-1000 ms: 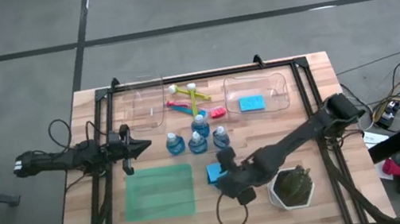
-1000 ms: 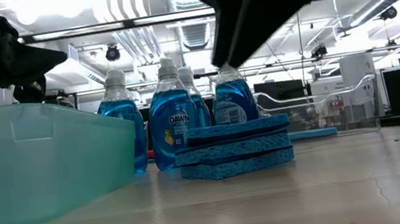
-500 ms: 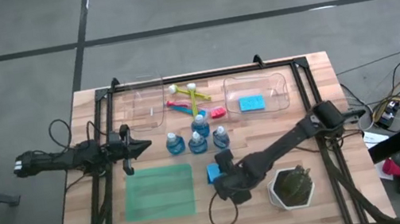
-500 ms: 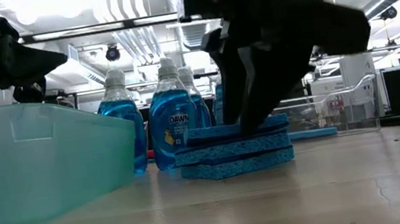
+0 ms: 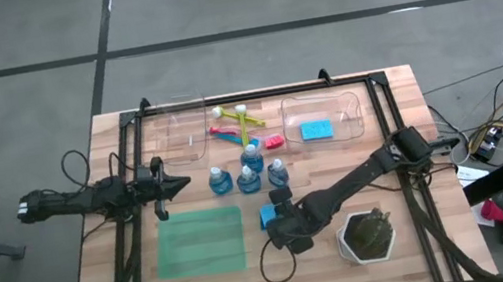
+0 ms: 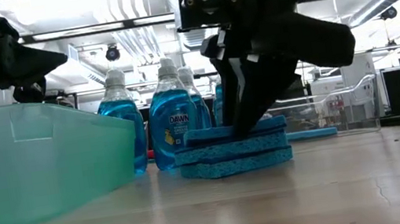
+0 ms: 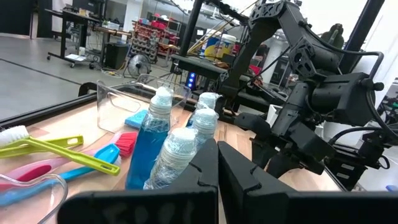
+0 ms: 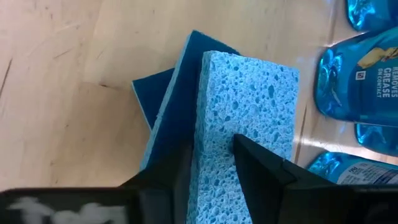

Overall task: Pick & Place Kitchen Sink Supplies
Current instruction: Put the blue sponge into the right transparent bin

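Observation:
A stack of blue sponges lies on the wooden table in front of several clear bottles of blue liquid. My right gripper slants down onto the top sponge and is closing on it; a darker sponge lies under it. Yellow-green, blue and pink brushes lie farther back, between two clear bins. My left gripper hovers level and shut at the table's left, pointing at the bottles. My right gripper is closing on the top sponge at its near end, not yet pinching it between its two fingers. One finger lies on the porous face, the other at the long edge beside the darker sponge. The fingers slant down from the table's right. The sponge rests on the stack.
A green bin stands left of the sponges and a white pot with a dark plant stands right beside my right arm. The right clear bin holds another blue sponge; the left bin stands at the far left.
My right gripper has come down from above the stack onto the top sponge and is now closing on it. The sponges have stayed in place.

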Action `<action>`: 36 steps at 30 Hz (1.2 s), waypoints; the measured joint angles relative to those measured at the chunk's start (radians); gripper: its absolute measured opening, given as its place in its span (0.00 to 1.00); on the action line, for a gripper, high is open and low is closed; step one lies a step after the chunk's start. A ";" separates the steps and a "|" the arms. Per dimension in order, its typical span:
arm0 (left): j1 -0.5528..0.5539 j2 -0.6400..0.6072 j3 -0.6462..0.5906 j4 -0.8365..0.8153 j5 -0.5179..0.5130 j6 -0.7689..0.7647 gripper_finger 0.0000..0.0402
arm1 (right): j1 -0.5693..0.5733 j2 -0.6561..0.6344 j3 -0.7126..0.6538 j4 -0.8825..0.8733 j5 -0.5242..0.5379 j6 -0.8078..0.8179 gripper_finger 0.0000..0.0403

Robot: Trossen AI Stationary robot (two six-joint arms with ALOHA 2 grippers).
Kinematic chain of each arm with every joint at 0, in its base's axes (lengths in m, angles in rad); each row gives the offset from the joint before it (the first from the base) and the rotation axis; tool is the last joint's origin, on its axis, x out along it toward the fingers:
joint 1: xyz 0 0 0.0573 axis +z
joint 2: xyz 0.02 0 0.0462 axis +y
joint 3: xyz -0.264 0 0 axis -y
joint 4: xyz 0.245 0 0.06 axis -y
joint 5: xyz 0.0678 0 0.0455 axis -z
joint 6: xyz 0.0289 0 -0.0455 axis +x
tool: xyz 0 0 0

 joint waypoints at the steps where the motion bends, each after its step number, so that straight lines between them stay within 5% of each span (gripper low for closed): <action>1: 0.000 0.000 0.000 0.000 0.000 0.000 0.00 | 0.000 0.000 0.000 0.000 0.000 0.000 0.25; 8: 0.000 0.000 0.000 0.000 0.000 0.000 0.00 | 0.001 0.000 0.000 -0.001 -0.001 -0.005 0.04; 26: 0.000 0.000 0.000 0.000 0.000 0.000 0.00 | 0.046 -0.039 0.182 -0.177 0.001 -0.001 0.02; 36: 0.000 0.000 0.000 0.000 0.000 0.000 0.00 | 0.061 -0.047 0.352 -0.405 0.133 -0.018 0.02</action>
